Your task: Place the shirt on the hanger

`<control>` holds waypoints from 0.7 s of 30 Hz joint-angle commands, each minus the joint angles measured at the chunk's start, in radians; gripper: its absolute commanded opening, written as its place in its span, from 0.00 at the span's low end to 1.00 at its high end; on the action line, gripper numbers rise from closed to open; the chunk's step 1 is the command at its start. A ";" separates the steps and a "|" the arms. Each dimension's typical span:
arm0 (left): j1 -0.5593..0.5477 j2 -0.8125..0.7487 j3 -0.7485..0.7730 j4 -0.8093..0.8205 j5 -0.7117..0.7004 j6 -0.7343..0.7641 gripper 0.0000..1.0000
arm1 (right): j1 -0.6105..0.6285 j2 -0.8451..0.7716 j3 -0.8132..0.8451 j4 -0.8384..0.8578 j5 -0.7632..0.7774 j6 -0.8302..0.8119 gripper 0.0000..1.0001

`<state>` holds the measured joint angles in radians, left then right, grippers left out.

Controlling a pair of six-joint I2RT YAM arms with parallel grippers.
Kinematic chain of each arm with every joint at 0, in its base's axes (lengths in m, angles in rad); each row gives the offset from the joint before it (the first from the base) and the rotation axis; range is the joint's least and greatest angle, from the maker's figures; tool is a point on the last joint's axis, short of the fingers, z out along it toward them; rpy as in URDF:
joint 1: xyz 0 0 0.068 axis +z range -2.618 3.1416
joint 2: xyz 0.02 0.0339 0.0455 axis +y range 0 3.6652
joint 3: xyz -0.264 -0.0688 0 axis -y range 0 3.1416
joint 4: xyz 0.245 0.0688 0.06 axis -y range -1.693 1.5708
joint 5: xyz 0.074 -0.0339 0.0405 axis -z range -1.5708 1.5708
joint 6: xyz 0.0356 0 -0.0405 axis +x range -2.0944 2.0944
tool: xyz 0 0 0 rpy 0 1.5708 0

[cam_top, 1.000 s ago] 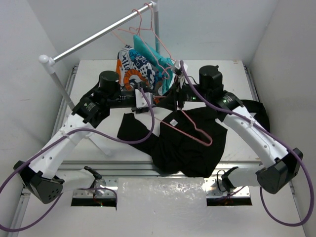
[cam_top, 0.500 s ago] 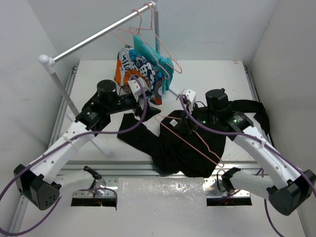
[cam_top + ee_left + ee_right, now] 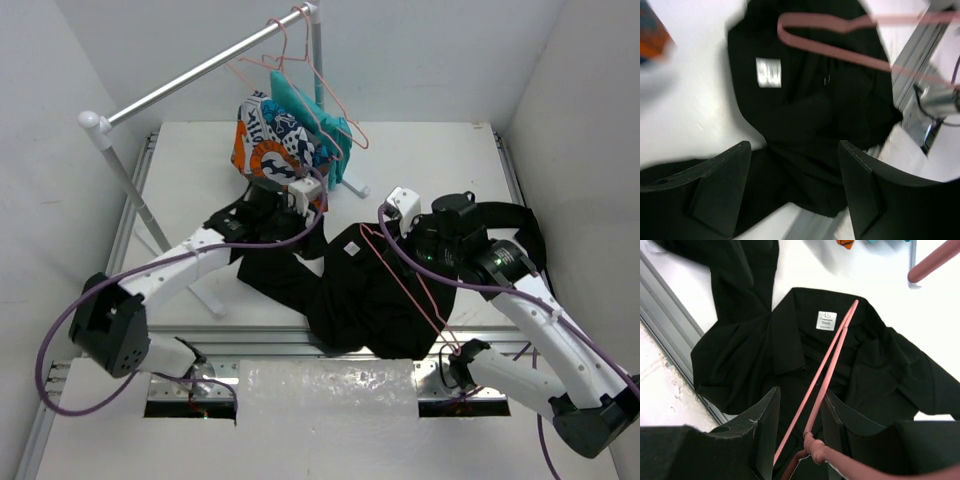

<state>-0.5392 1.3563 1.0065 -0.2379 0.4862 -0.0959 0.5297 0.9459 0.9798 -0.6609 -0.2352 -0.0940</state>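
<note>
The black shirt [image 3: 350, 300] lies crumpled by the 6 o'clock edge of the white table [image 3: 200, 160], the right gripper [image 3: 800, 405] pinches the pink hanger [image 3: 845, 325] over it, and the left gripper [image 3: 794, 150] hangs open and empty at the shirt's 11 o'clock.

Shirt [image 3: 350, 300] on table [image 3: 440, 160], perhaps past edge
</note>
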 commanded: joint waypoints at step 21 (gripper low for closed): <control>-0.015 0.492 0.193 0.091 -0.086 -0.258 0.71 | -0.002 -0.056 -0.009 0.037 -0.061 0.037 0.00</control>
<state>-0.5613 1.8477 1.1416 -0.1982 0.3771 -0.3153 0.5297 0.9012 0.9741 -0.6594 -0.2779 -0.0677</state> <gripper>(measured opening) 0.718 0.384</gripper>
